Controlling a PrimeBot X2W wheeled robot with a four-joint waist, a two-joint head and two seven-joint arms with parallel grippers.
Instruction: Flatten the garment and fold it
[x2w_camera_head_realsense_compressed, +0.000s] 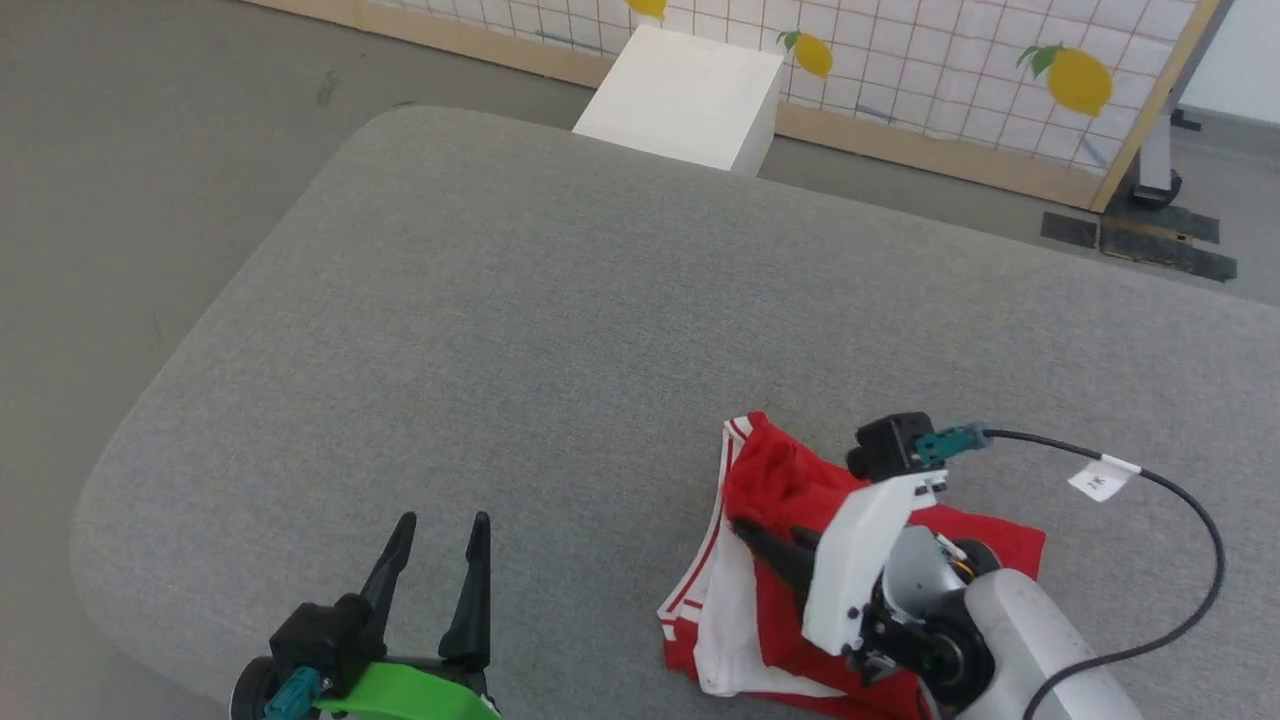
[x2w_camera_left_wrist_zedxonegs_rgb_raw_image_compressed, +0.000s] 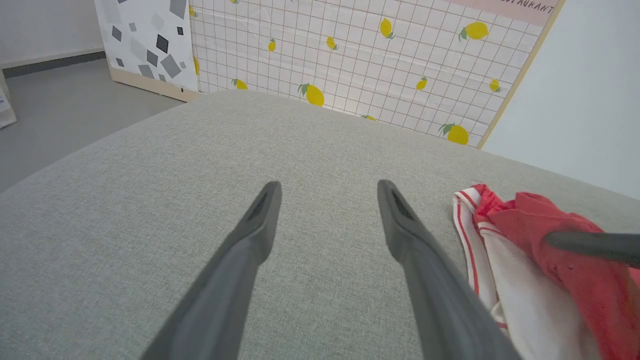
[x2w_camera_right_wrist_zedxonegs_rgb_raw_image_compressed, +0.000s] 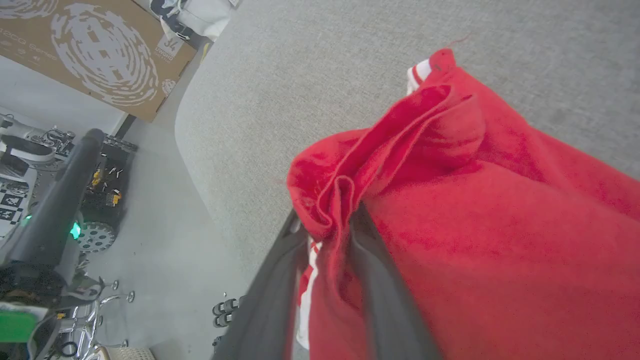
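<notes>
Nearest the head camera, the right end effector (x2w_camera_head_realsense_compressed: 760, 540) sits at 5 o'clock in that view, lowered onto the garment (x2w_camera_head_realsense_compressed: 790, 480). In the right wrist view its two dark fingers (x2w_camera_right_wrist_zedxonegs_rgb_raw_image_compressed: 280, 280) stand close together with a raised fold of red cloth between them, so it reads as clamped on the garment (x2w_camera_right_wrist_zedxonegs_rgb_raw_image_compressed: 475, 225). The left end effector (x2w_camera_head_realsense_compressed: 442, 522) hovers at 7 o'clock, fingers spread apart and holding nothing, with bare grey cushion (x2w_camera_head_realsense_compressed: 560, 300) beneath it.

Task status, as judged: early. The garment lies partly bunched, red body folded over a white sleeve with striped trim showing at its 9 o'clock side. The red part lies largely flat, with only its left end bunched. Flattening that end and any further folding remain.

Clearance: the garment sits near the cushion's 6 o'clock edge, so cloth drawn that way could slide off to the floor (x2w_camera_head_realsense_compressed: 120, 150). Open cushion extends from 9 to 1 o'clock, ample for spreading. A white box (x2w_camera_head_realsense_compressed: 690, 95) stands beyond the far edge at 12 o'clock, well apart.
</notes>
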